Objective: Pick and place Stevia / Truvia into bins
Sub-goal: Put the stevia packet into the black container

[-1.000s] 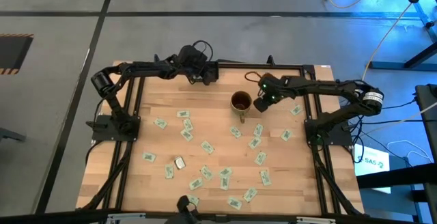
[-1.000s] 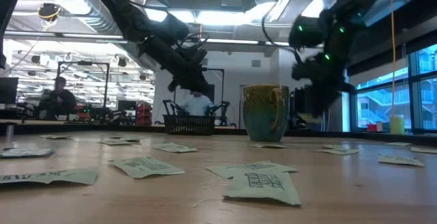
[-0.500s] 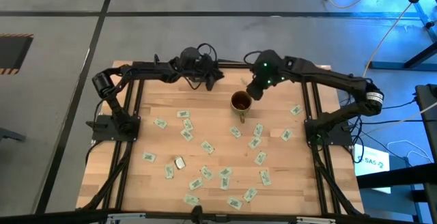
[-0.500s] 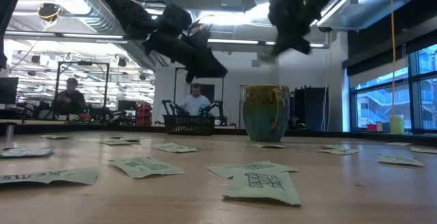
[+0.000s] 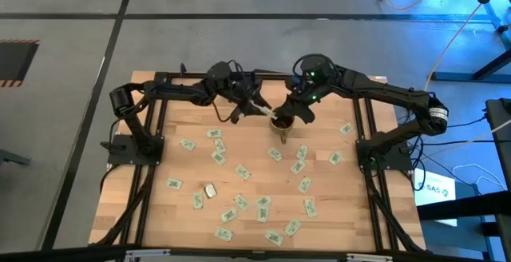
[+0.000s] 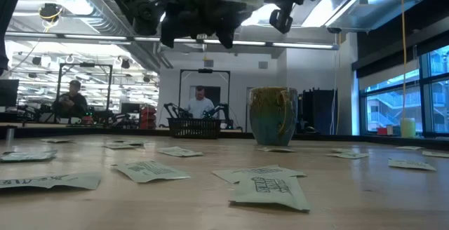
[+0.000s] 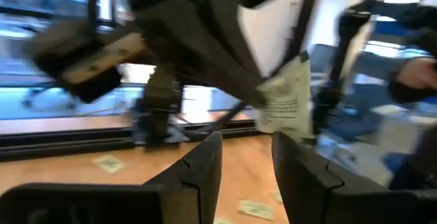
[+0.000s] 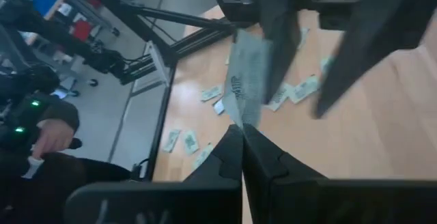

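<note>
Several Stevia sachets lie flat across the wooden table. The brown-gold mug stands upright at the far middle. The black tray sits behind it well beyond the far edge. My right gripper hovers high above the mug, shut on one sachet. My left gripper is level with it, pointing at it from the table's left, fingers open. The held sachet stands in front of the gap between them. My right gripper pinches the sachet's one end between its two fingertips. The fingers come from the table's right, slanting down. The rest of the sachet juts out past them toward my left gripper, clear of table and mug. My left gripper: I cannot tell whether a finger touches the sachet.
A small pale object lies among the sachets at the near left. Black frame rails run along the table's sides. Beyond the far edge, two people are in the room.
My right gripper has risen from beside the mug's right side and gone left over the mug, rolling as it went, with the sachet. My left gripper has swung from near the far edge toward the mug, risen and tipped from pointing down to level.
</note>
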### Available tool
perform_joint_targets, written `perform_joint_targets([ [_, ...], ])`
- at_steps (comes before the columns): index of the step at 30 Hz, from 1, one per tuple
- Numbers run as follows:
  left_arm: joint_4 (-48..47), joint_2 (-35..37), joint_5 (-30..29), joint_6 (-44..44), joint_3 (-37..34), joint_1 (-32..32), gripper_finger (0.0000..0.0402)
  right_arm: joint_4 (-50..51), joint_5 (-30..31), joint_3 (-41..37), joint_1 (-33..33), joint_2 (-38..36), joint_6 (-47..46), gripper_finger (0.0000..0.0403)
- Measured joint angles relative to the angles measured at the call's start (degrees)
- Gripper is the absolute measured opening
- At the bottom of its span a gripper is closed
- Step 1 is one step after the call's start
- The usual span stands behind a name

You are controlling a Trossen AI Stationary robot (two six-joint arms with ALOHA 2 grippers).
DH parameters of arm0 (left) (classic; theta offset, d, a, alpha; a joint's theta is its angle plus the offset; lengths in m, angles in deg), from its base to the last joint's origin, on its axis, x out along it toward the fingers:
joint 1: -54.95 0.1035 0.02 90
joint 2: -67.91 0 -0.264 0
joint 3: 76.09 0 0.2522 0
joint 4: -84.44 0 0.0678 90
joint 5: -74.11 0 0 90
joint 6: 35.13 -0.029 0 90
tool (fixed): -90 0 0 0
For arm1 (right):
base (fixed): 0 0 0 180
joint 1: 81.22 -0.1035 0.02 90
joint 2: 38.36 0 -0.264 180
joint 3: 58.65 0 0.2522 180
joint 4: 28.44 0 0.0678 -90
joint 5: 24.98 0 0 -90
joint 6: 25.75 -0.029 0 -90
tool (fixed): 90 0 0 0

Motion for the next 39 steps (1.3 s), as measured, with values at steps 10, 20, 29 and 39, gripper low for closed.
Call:
perform_joint_targets([
  [10, -0.05, 0.0, 1.19, 1.71, 0.0, -0.61, 0.0123, -2.77, -0.57, 0.01, -0.36, 0.0, -2.97, 0.0002],
  [20, -0.18, 0.0, 1.73, 1.65, 0.0, -1.12, 0.0123, -4.43, 2.07, 0.03, -2.1, 0.0, -4.76, 0.0002],
  [29, 0.14, 0.0, 4.07, 1.67, 0.0, -2.57, 0.0122, -4.21, 4.48, 0.03, -2.36, 0.0, -5.6, 0.0002],
  [39, 4.52, 0.52, 4.79, 4.58, 0.0, -1.6, 0.0098, -2.09, 4.52, 0.03, -3.88, 0.02, -6.43, 0.0002],
])
